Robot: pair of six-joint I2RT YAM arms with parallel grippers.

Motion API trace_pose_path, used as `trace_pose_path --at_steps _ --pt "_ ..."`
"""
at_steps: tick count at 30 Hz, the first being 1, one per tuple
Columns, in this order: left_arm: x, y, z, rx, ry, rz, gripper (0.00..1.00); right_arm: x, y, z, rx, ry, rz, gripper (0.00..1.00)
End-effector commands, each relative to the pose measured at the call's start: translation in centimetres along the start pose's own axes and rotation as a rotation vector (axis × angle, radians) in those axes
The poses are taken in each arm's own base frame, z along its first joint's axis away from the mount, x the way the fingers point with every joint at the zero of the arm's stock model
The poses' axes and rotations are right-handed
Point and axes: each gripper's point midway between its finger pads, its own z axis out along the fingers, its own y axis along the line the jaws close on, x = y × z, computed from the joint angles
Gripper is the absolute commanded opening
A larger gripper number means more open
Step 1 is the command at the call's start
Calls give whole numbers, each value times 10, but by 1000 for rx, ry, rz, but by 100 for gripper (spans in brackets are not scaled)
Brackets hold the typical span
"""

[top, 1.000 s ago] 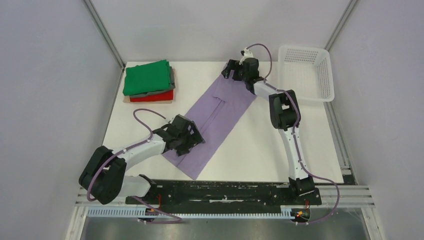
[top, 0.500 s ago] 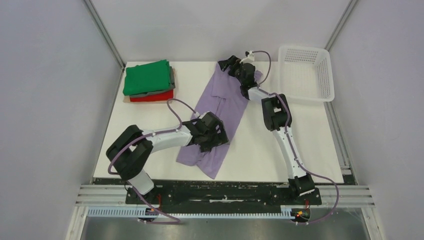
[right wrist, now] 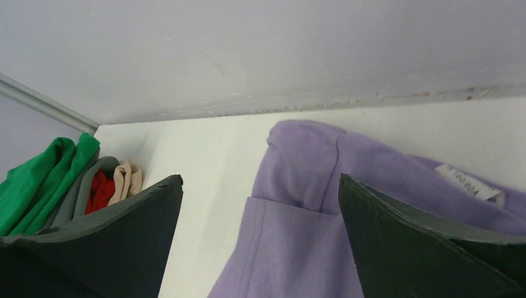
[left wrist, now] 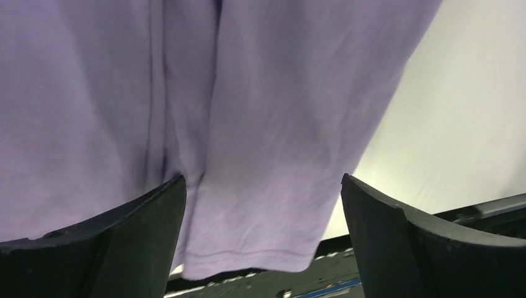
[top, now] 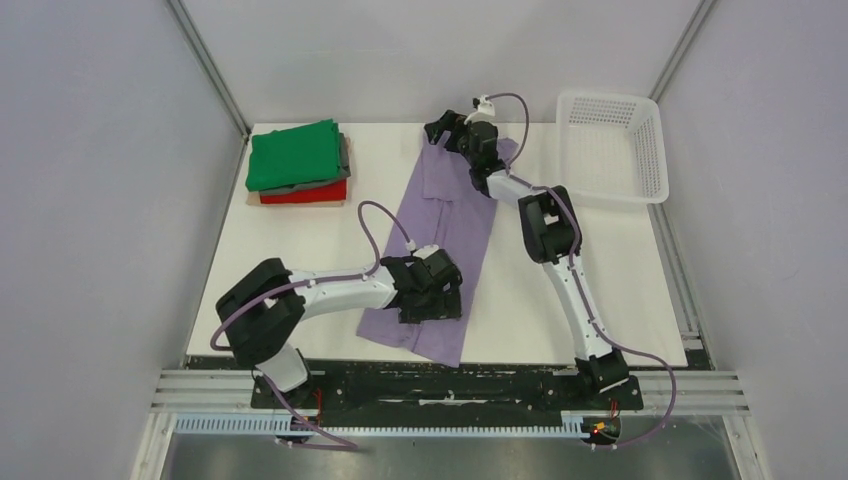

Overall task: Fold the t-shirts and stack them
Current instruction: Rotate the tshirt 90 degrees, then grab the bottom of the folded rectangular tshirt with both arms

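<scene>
Left gripper (left wrist: 262, 186) spread wide, nothing held, over the near hem of the one lavender t-shirt (top: 445, 205), a long strip on the table (top: 620, 280). Right gripper (right wrist: 260, 181), wide too, is at its collar end. Far left, four folded: green shirt (top: 293, 153), grey shirt (top: 344, 158), red shirt (top: 305, 194), a beige one. One white basket (top: 610, 97) far right.
</scene>
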Motion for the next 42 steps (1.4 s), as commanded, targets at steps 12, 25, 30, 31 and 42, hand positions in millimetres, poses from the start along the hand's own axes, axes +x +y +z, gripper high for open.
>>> trace_pose_path --at_steps 12,25,30,31,42 --pt "-33 87 -114 -200 -312 77 100 -98 73 -189 -64 114 -414 98" --pt "-5 148 -75 -93 -170 -116 100 70 118 -410 -251 590 -419 98" --pt "10 152 -52 -78 -112 -142 91 89 141 -455 -337 683 -495 98" --pt "11 152 -48 -74 -101 -150 86 92 142 -461 -330 703 -505 98" --pt "8 163 -38 -136 -99 -165 48 151 161 -526 -459 885 -883 81"
